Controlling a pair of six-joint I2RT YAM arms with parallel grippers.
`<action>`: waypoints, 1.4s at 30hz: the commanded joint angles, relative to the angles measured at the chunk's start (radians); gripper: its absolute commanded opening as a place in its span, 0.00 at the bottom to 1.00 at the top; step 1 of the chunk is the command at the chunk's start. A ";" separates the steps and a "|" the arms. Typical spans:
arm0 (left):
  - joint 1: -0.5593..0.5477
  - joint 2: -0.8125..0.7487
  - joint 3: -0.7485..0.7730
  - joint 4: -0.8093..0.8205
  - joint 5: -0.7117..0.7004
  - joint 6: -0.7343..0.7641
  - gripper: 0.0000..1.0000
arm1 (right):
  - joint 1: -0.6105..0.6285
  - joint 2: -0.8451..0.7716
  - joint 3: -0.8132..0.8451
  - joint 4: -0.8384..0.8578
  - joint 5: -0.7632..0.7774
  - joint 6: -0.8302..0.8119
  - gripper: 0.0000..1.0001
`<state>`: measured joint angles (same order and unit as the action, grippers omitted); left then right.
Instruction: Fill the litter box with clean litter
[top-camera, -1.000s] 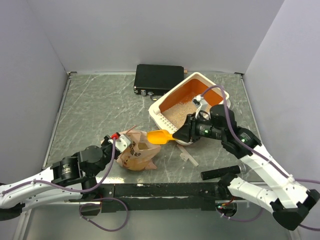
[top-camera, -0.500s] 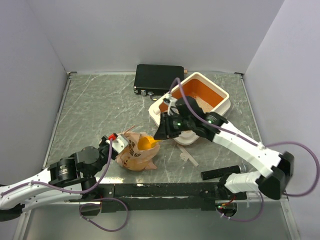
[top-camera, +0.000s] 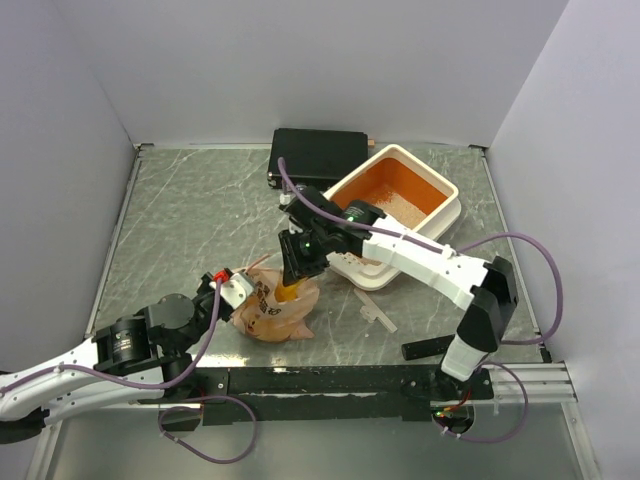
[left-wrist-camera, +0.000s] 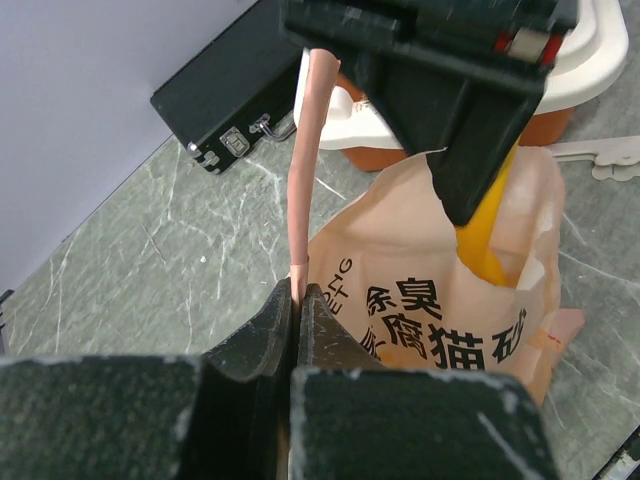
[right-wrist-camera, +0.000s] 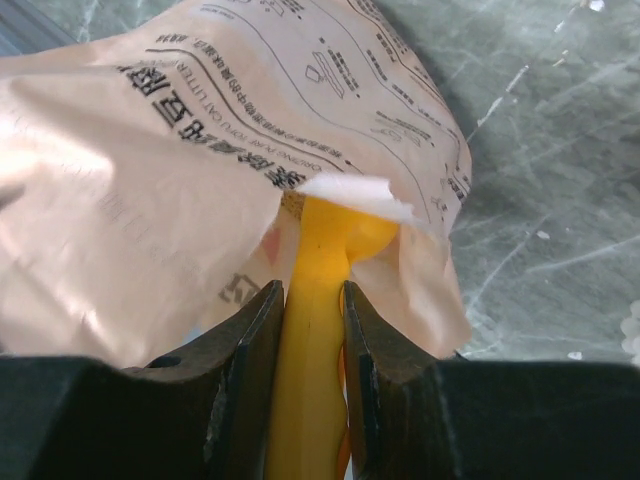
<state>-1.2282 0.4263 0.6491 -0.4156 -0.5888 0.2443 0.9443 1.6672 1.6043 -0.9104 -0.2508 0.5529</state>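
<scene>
The litter box (top-camera: 441, 214), cream rim and orange inside, stands at the back right with a thin layer of clean litter (top-camera: 400, 208) in it. A crumpled paper bag (top-camera: 268, 314) sits near the front left. My left gripper (top-camera: 238, 291) is shut on the bag's raised edge (left-wrist-camera: 308, 180), holding the mouth up. My right gripper (top-camera: 297, 270) hangs over the bag, shut on the handle of a yellow scoop (right-wrist-camera: 320, 300). The scoop's bowl (left-wrist-camera: 485, 250) is dipped inside the bag's mouth, mostly hidden by paper (right-wrist-camera: 150, 200). No litter shows inside the bag.
A flat black case (top-camera: 315, 155) lies at the back beside the litter box. White plastic strips (top-camera: 375, 310) lie on the table right of the bag. A black bar (top-camera: 430, 347) lies near the front right. Grey walls close in on three sides.
My right arm has swung left from beside the litter box to over the bag and tipped the scoop down into its mouth. The left gripper has kept its hold on the bag.
</scene>
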 joint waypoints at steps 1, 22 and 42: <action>-0.002 -0.011 0.018 0.066 -0.009 -0.016 0.01 | 0.008 0.045 -0.042 -0.036 0.007 -0.008 0.00; -0.004 -0.047 -0.031 0.093 -0.031 -0.002 0.01 | -0.117 -0.240 -0.926 1.185 -0.482 0.478 0.00; -0.004 -0.101 -0.072 0.158 -0.066 0.050 0.01 | -0.274 -0.661 -1.330 1.492 -0.417 0.709 0.00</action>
<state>-1.2350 0.3538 0.5751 -0.3523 -0.5953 0.2646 0.7040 1.0840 0.3183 0.5385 -0.6979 1.2182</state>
